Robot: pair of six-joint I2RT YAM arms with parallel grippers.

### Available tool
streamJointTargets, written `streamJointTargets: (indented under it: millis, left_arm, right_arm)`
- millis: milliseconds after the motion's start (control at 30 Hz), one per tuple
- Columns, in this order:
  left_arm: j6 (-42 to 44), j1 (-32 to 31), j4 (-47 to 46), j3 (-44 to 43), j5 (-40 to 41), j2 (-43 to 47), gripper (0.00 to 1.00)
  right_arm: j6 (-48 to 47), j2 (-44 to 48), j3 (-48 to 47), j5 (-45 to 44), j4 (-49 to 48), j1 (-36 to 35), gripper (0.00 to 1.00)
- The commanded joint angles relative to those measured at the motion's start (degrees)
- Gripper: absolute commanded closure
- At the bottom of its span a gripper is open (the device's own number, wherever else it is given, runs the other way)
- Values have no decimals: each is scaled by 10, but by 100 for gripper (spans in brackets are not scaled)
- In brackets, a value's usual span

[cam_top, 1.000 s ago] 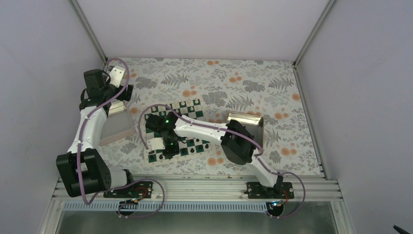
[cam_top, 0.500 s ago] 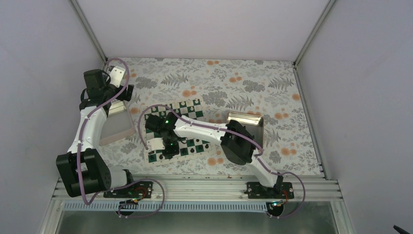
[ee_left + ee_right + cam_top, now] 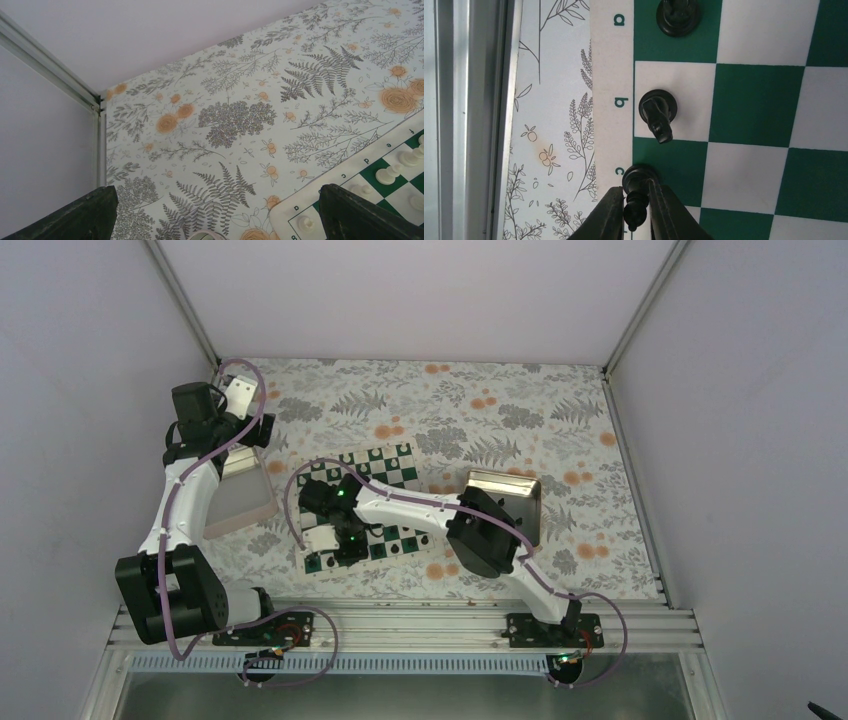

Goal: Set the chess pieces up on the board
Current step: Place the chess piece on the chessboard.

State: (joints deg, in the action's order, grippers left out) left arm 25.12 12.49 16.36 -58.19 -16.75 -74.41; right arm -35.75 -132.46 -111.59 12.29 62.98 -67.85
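Black and small, the black piece (image 3: 638, 179) sat at the bottom of the right wrist view. Its round foot was on the green square next to the letter c, right by the pale edge of the board (image 3: 754, 100). The right claw (image 3: 635, 212) was clamped on its thin top, one finger on each side. I think a few things could go wrong from here. If the claw let go while the piece leaned, it could fall over — its foot was wide, but its body looked tall and thin. If the claw pulled away sideways and not straight up, a finger could drag the piece off its square and onto the cream border just beside it. The horse piece (image 3: 658, 112) stood one square higher in the frame, so a big swing could bump that too. The left claw (image 3: 225, 220) was wide apart and held nothing. In the top view it hung at the upper left, well away from this corner. As for looks, the held piece was dark all over and smooth, with a fat round base and a little knob on top — smaller than its square. The corner piece (image 3: 677, 17) stood at the top of the frame by the letter a. Some white pieces (image 3: 395, 172) showed at the lower right of the left wrist view.
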Motion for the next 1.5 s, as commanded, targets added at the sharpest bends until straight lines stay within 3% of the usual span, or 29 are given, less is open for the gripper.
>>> streamJointTargets:
  millis: [0,333,1467]
  left_arm:
    - [9,2,-2,4,-12,7,0]
    - [8,3,-3,4,-10,8,0]
    - [9,3,-3,3,-13,5,0]
  right_arm:
    - [-3,-5,6,-3,-3,-4,86]
    - [5,6,-16,-24,0,-5,93]
    - [9,2,-26,-15,-17,-5,93]
